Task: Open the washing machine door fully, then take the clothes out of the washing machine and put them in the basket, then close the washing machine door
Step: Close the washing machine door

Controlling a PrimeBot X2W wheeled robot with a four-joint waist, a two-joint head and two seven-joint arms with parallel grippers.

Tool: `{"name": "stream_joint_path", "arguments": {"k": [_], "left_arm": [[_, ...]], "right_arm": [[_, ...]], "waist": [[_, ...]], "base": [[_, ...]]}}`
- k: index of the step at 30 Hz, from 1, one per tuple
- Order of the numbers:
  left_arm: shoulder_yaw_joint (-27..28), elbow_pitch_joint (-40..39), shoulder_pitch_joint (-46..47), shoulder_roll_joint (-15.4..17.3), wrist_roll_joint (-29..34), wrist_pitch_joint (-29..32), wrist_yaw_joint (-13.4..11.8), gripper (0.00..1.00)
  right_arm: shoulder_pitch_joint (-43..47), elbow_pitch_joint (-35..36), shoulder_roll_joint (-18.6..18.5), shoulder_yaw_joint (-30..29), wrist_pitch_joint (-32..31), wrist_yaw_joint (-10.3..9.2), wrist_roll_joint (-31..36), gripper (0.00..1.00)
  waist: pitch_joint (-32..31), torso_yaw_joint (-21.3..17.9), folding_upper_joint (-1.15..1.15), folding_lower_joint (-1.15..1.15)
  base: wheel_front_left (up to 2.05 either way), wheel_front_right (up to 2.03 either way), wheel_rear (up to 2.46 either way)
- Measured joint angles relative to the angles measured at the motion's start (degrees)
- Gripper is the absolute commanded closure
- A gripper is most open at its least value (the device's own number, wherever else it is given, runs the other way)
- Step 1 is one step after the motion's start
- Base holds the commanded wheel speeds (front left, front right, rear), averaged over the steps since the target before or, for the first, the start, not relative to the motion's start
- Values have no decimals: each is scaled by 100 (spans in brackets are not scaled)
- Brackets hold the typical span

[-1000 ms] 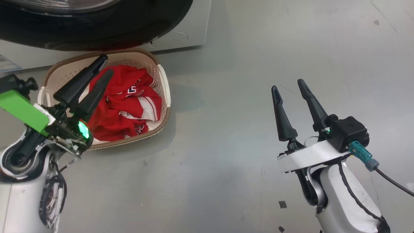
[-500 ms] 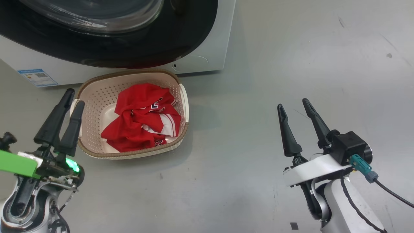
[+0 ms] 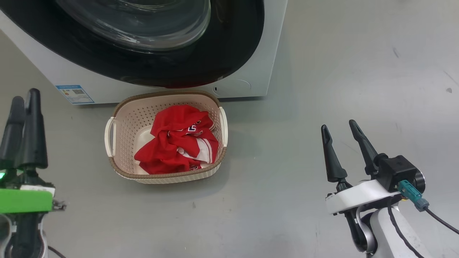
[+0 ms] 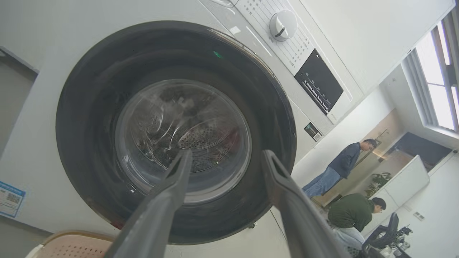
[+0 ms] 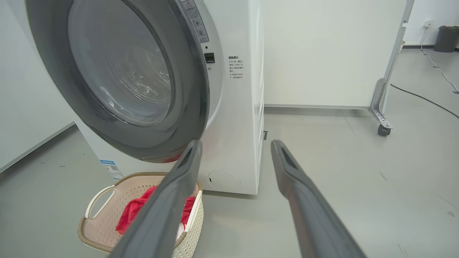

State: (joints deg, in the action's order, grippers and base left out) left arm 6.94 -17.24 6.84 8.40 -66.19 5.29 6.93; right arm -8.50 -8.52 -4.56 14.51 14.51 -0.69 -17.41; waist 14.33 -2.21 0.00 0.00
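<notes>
Both hands released, fingers apart, nothing held: left hand [image 3: 24, 98] low on my left, right hand [image 3: 339, 124] low on my right over bare floor [image 3: 287, 161]. Red clothes [image 3: 175, 143] are heaped in the basket [image 3: 166, 94], which sits on the floor just in front of the washing machine [image 3: 274, 43], under the lower rim of the door [image 3: 233, 43]. Door still stands ajar, off the front, so it's not latched. Right wrist view shows a small dark latch fitting [image 5: 209, 57] exposed just beside the door's right edge. What matters for the next move: the door is ahead of and above both hands, face toward me. Left wrist view looks along the fingers straight into the glass, so the left hand is aimed at it and looks nearer. The right hand is aimed at the machine's right corner. For the final push I'd use the left, on the rim toward the latch side, clear of the basket.
</notes>
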Motion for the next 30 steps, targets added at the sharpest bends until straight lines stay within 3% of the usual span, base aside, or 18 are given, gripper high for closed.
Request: {"name": "stream_joint_path", "arguments": {"k": [9,13,21,30], "left_arm": [[-363,137,-883,396,2373,-920,-7,0],[-482,281,-1143,442,3117,-1106,-252,0],[-820,604,-1592,434,3984,-1267,-772,0],[-1198,910,-1709,270,4365,-1352,-1024,0]], "right_arm": [[131,56,-45,-5,0,1,65,0],[222,79,-52,-3,0,0,108,0],[518,40,-71,4,0,-8,140,0],[736,-47,-70,-15,0,-98,140,0]], "waist": [[-313,169,0,0],[-403,176,0,0],[-566,127,0,0],[-716,55,0,0]], "base": [[0,0,0],[0,0,0],[0,0,0],[0,0,0]]}}
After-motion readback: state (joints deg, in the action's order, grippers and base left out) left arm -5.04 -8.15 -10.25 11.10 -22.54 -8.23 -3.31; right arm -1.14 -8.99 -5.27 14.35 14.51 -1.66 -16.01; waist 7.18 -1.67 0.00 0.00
